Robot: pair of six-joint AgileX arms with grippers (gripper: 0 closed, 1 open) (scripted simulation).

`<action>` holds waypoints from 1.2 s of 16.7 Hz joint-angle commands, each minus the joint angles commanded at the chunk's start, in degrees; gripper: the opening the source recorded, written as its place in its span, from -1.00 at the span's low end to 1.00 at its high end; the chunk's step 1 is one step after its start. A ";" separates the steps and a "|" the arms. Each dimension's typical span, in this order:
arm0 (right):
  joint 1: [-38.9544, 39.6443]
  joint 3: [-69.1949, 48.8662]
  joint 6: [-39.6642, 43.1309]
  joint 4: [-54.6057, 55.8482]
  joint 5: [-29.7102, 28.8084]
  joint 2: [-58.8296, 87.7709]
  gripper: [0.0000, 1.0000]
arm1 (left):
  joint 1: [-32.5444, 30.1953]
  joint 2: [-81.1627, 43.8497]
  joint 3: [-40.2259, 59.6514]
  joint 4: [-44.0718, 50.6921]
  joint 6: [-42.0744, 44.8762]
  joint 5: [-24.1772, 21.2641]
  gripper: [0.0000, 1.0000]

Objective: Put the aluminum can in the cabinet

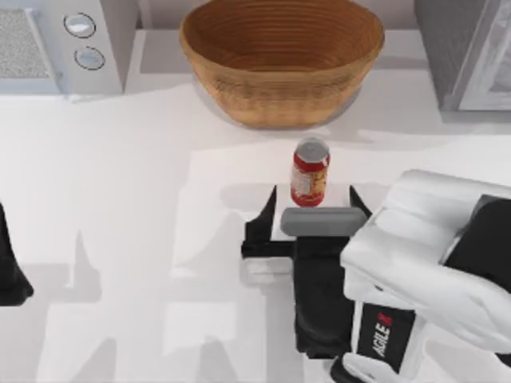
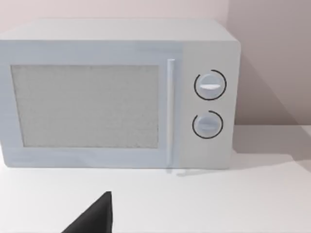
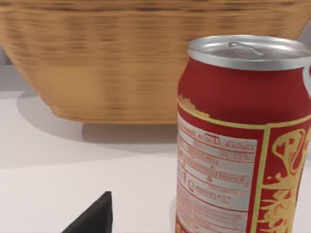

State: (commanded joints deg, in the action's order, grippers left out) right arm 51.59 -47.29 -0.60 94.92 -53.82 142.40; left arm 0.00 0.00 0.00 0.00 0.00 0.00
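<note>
Just ahead of the spread fingers of the right gripper (image 1: 313, 201), the aluminum can (image 1: 310, 171) is standing upright, ungripped, awaiting grasp; left gripper (image 1: 9, 275) idling, finger state unclear.

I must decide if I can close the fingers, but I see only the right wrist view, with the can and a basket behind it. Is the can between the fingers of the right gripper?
Observer: In the top view the aluminum can stands upright just ahead of the open right gripper, centred on the gap but not yet between the fingertips.
Operator: Where is the cabinet?
Observer: At the table's far right corner, beside the wicker bowl.
Operator: And the left arm?
Observer: Its left gripper sits at the left edge, facing the microwave.
</note>
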 joint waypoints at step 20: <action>-7.28 -9.87 0.07 -7.76 7.26 1.99 0.25 | 0.00 0.00 0.00 0.00 0.00 0.00 1.00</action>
State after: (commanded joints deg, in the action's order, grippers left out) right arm 44.31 -57.15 -0.54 87.16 -46.56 144.39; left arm 0.00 0.00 0.00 0.00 0.00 0.00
